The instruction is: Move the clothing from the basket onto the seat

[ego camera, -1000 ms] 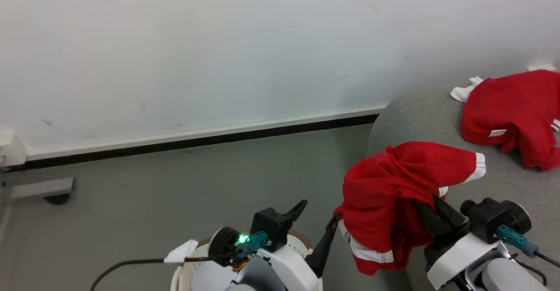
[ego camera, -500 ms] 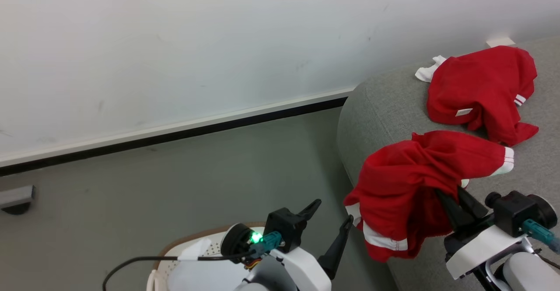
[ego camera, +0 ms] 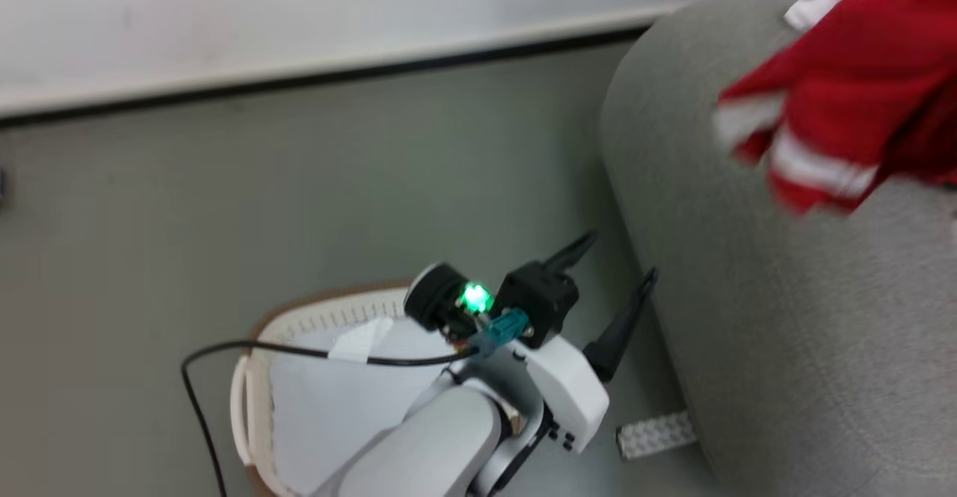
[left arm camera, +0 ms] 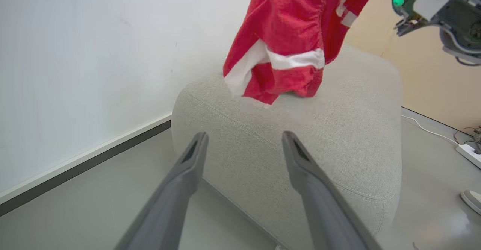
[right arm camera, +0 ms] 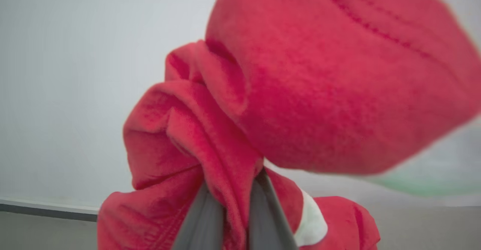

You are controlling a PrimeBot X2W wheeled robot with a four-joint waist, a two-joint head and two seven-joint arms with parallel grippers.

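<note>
While the right pincer [right arm camera: 231, 197] pinches the red clothing [right arm camera: 338, 73], the left pincer [left arm camera: 245, 135] gapes wide near the seat [left arm camera: 338, 129].

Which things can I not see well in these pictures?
Basket inside: head view, left arm and white cloth cover it.
Red clothing: head view, blurred, cut off by the right edge.
Right gripper tips: right wrist view, buried in the fabric.

The clothing [left arm camera: 289, 28] is bright red with white stripes; seat [left arm camera: 338, 137] grey; basket [ego camera: 329, 320] cream-white, brown-rimmed; fingers [left arm camera: 184, 182] dark grey.
</note>
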